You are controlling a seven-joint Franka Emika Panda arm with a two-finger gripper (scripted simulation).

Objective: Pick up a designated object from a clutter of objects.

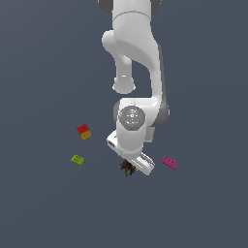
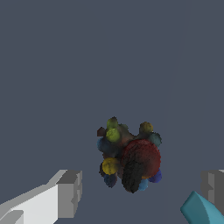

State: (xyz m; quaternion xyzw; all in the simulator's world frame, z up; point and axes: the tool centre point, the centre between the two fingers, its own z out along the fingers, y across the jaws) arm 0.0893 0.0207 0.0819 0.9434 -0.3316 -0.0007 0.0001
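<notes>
The designated object [image 2: 129, 155] is a small dark knobbly cluster with red, yellow, green and blue balls, lying on the grey floor. In the exterior view it [image 1: 127, 169] shows just under the white hand. My gripper [image 2: 141, 191] is open, with one grey finger [image 2: 70, 192] and the other [image 2: 213, 188] standing wide apart on either side of the cluster and not touching it. In the exterior view the gripper [image 1: 130, 164] is low over the cluster and its fingers are mostly hidden by the hand.
A cyan brick [image 2: 202, 211] lies close by one finger. A red-orange brick [image 1: 84, 131] and a lime brick [image 1: 77, 159] lie at the exterior view's left, and a pink brick [image 1: 169, 162] at its right. The tall beige bottle is out of view.
</notes>
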